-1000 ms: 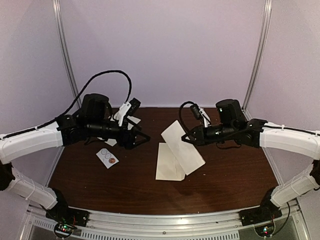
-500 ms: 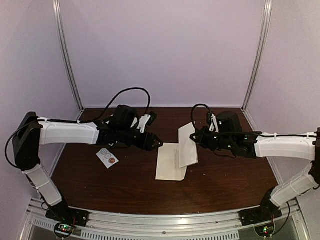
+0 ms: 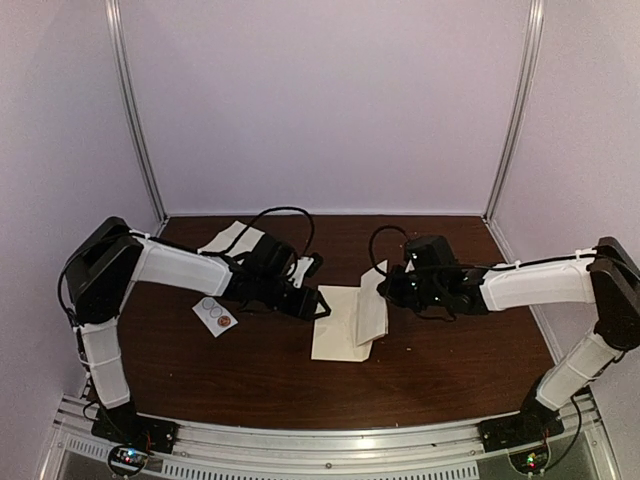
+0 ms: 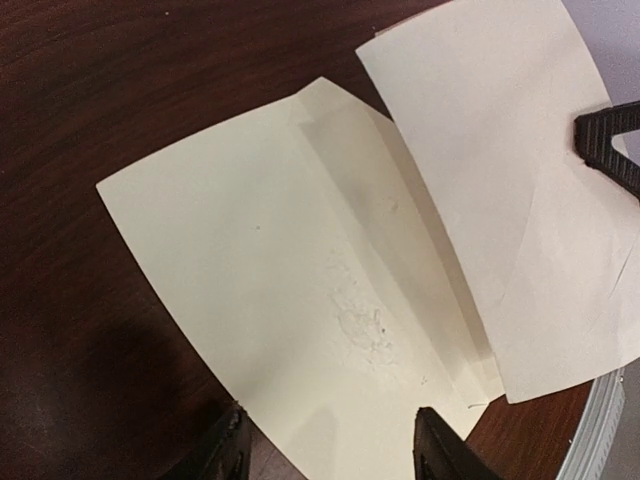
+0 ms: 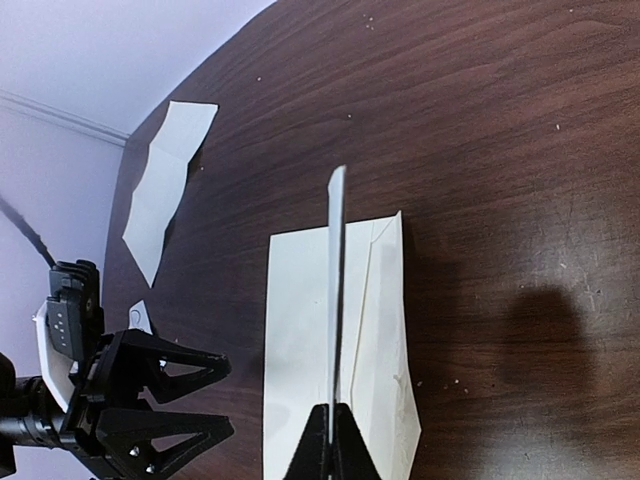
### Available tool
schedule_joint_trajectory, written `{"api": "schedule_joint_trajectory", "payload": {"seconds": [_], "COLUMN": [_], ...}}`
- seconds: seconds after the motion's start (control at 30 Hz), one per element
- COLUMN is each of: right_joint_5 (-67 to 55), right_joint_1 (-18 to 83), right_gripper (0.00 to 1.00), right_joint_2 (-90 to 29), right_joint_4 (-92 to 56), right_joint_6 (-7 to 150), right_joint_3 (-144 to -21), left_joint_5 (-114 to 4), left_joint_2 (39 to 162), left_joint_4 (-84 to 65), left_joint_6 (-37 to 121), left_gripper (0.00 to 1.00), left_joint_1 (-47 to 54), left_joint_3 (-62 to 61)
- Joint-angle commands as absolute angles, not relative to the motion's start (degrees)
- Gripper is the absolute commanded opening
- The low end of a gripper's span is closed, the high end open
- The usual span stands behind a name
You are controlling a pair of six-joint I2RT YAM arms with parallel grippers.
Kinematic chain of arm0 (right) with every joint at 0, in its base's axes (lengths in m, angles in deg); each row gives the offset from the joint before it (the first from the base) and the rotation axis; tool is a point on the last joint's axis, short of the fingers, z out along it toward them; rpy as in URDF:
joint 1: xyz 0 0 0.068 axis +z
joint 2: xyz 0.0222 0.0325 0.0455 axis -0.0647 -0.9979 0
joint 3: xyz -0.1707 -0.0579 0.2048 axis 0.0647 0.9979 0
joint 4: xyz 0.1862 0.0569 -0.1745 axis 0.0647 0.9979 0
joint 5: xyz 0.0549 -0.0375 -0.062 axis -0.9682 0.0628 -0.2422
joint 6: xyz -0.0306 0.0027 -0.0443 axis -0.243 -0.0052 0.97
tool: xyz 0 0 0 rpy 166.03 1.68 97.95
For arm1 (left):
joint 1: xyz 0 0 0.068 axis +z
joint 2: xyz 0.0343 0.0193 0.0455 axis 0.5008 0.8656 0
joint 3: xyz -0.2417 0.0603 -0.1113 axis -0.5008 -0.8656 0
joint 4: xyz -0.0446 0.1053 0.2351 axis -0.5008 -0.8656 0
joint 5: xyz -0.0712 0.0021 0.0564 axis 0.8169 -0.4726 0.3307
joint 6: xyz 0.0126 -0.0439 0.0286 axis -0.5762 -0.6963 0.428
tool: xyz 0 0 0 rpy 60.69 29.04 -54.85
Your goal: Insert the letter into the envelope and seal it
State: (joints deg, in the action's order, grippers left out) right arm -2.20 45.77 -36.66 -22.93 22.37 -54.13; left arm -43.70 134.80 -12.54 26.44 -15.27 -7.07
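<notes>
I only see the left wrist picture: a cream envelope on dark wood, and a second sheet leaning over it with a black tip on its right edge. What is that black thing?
Observer: That is the right hand, pinched shut on the edge of the letter, which it holds over the envelope.
Visitor: Is there anything else lying around?
Observer: Yes, a small card with round stickers lies to the left of the envelope.
Visitor: Any more paper?
Observer: One creased white sheet lies at the back left of the table.
</notes>
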Motion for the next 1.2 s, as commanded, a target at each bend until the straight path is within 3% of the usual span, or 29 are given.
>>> {"api": "schedule_joint_trajectory", "payload": {"seconds": [0.0, 1.17], "right_joint_5": [-1.67, -2.02], "right_joint_1": [45.61, 44.94], "right_gripper": [0.0, 0.0], "right_joint_2": [-38.41, -45.95], "right_joint_4": [-23.28, -21.21], "right_joint_6": [21.8, 24.06], "right_joint_3": [-54.99, -54.45], "left_joint_5": [-43.17, -42.31], "left_joint_2": [136.25, 141.74], "left_joint_4": [-11.54, -15.11], "left_joint_6": [26.16, 25.57], "left_gripper": [0.57, 0.56], "left_joint_1": [-14.86, -14.49], "left_joint_3": [-5.84, -4.06]}}
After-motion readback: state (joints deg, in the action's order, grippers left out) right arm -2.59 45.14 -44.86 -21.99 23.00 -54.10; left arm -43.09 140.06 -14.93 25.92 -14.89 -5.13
